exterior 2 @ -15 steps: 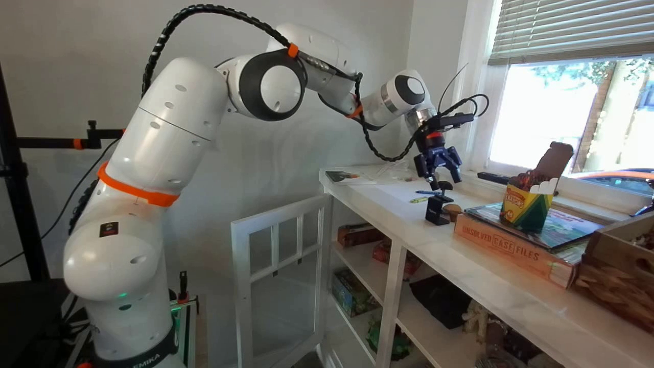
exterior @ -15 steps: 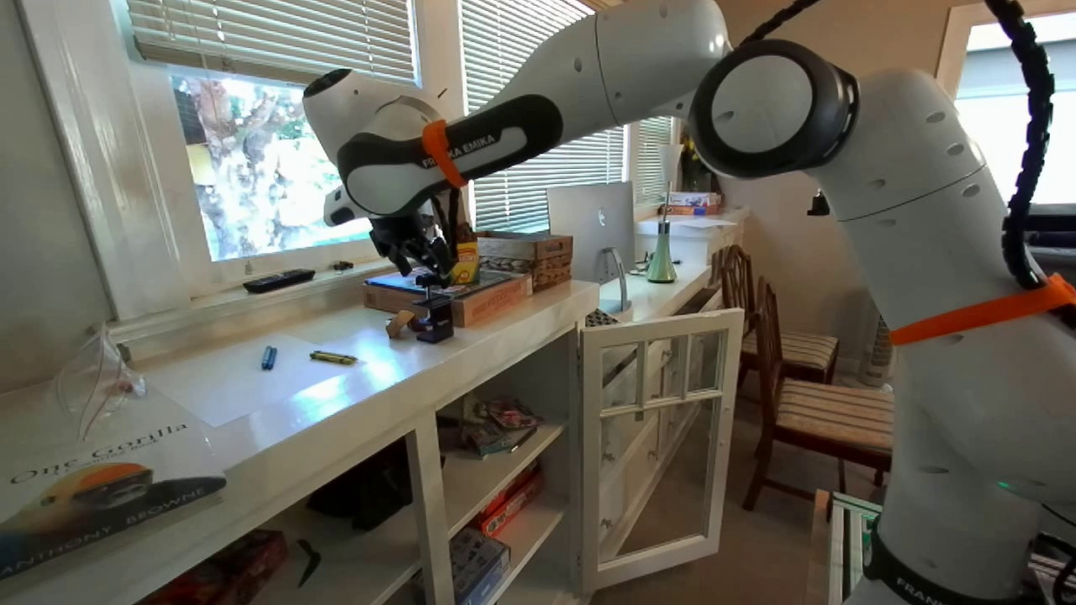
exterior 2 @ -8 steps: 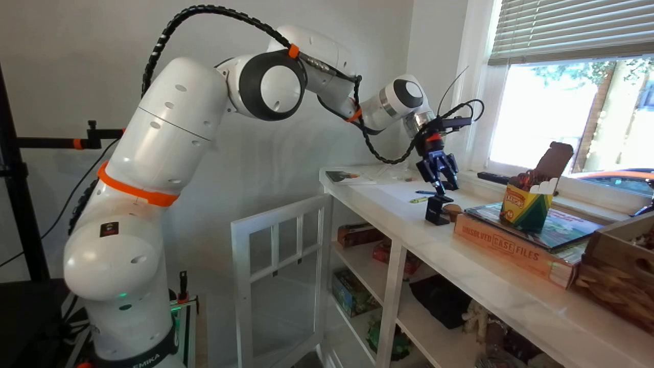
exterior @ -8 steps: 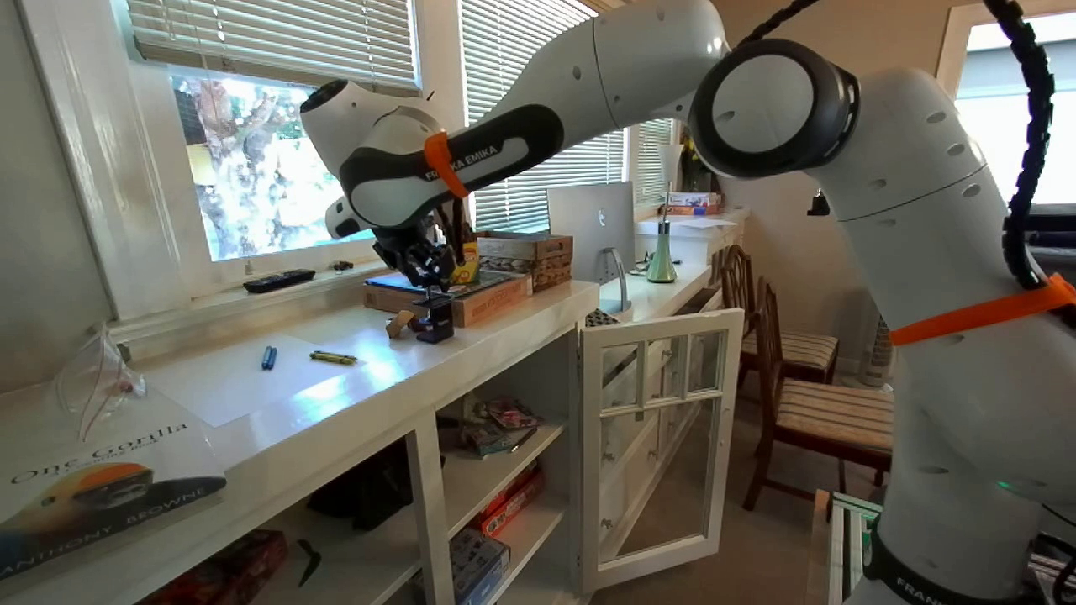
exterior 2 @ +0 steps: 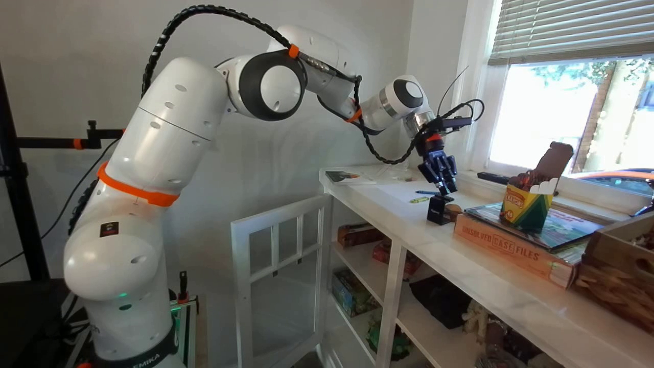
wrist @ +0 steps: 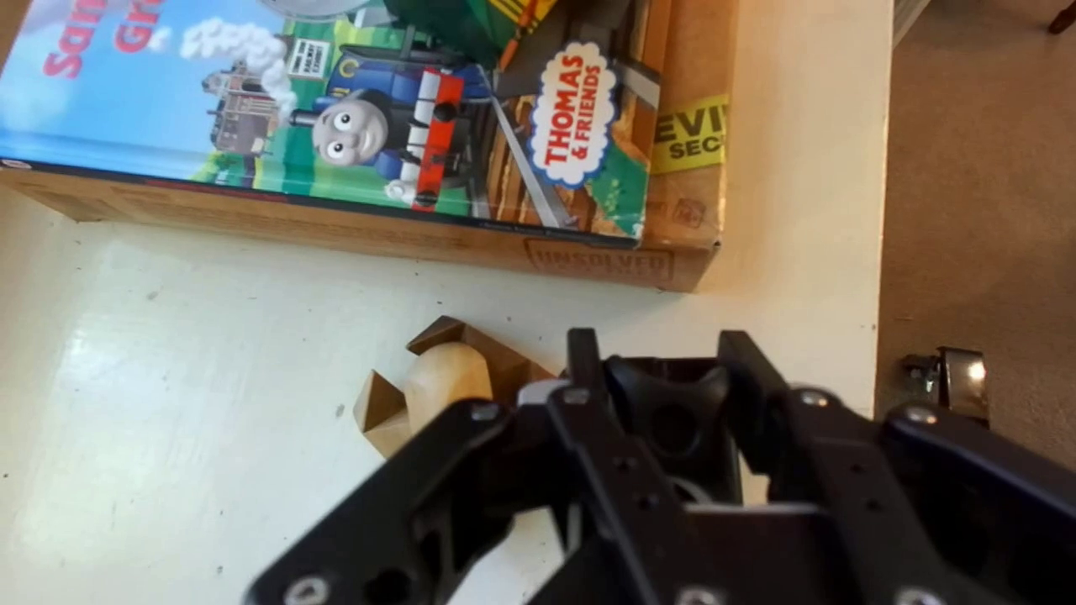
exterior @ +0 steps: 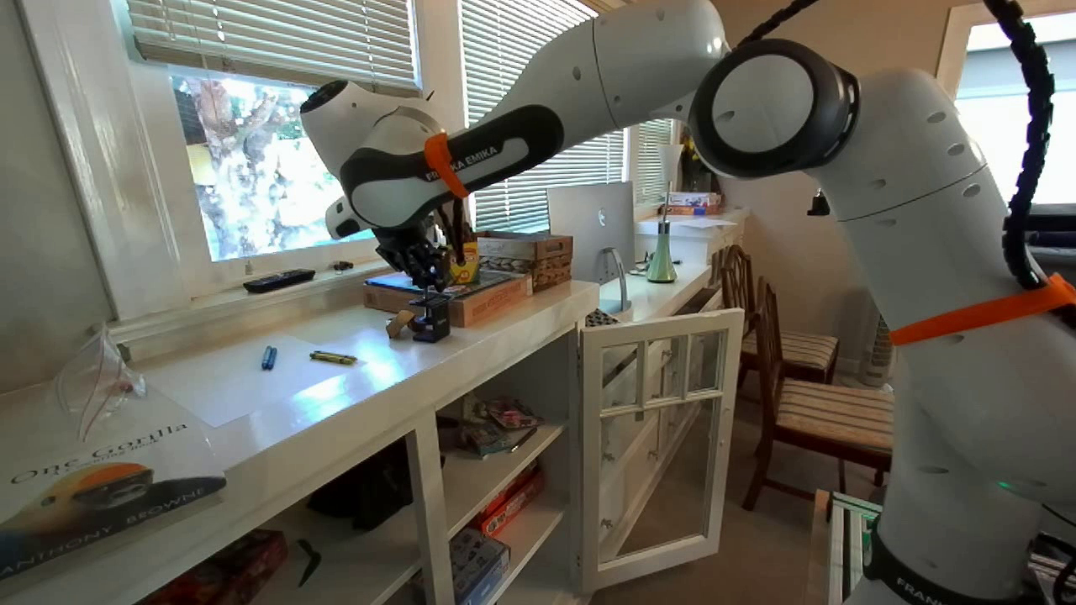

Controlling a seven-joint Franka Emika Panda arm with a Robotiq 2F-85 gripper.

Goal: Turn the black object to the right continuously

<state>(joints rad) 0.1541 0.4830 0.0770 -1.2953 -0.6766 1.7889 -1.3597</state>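
Note:
The black object (exterior: 432, 323), a small squat block with a knob-like top piece, stands upright near the front edge of the white counter, and an exterior view shows its body (exterior 2: 437, 211) too. Directly above it, my gripper (exterior 2: 446, 190) points downward. In the wrist view the gripper (wrist: 661, 353) has its two fingers on either side of the curved, dark top piece (wrist: 671, 407) of the black object, shut against its sides. The lower body is mostly hidden there behind the fingers and the top piece.
A small wooden piece (wrist: 451, 378) lies right beside the black object. Close by is a cardboard box (exterior 2: 511, 251) with a picture book (wrist: 286, 160) and a crayon box (exterior 2: 529, 204) on it. A wooden crate (exterior 2: 618, 271) stands further along. Crayons (exterior: 333, 358) lie on paper.
My gripper has come down onto the black object, and its fingers have moved from wide apart to closed around the top piece. The block has shifted very slightly on the counter.

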